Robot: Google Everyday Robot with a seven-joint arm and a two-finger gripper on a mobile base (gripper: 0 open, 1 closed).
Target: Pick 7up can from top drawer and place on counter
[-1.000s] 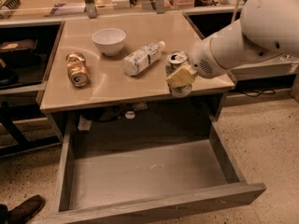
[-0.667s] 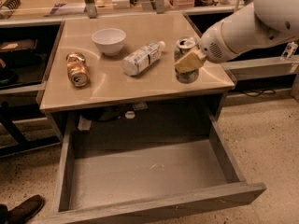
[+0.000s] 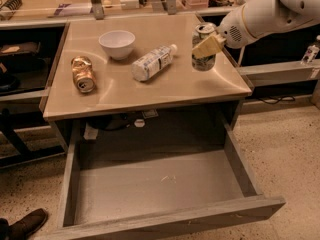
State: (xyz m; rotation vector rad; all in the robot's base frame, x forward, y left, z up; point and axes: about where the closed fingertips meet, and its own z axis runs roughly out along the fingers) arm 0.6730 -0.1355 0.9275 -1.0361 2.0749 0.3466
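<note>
The 7up can point(image 3: 203, 61), silver on top with a pale green-and-white body, stands upright at the right side of the tan counter point(image 3: 150, 91). My gripper point(image 3: 206, 45) comes in from the upper right on a white arm and is shut on the can; one tan finger point(image 3: 208, 46) lies across its front. The can's base is at or just above the counter surface; I cannot tell whether it touches. The top drawer point(image 3: 155, 184) is pulled fully open below the counter, and its grey bottom holds nothing.
A white bowl point(image 3: 117, 43), a clear plastic bottle point(image 3: 153, 62) lying on its side and a dented gold-brown can point(image 3: 82, 74) sit on the counter left of the 7up can. Dark side shelves flank the counter. A shoe point(image 3: 27, 224) shows at the bottom left.
My gripper has carried the 7up can from the counter's front right edge back and inward over the counter, and it now sits slightly higher.
</note>
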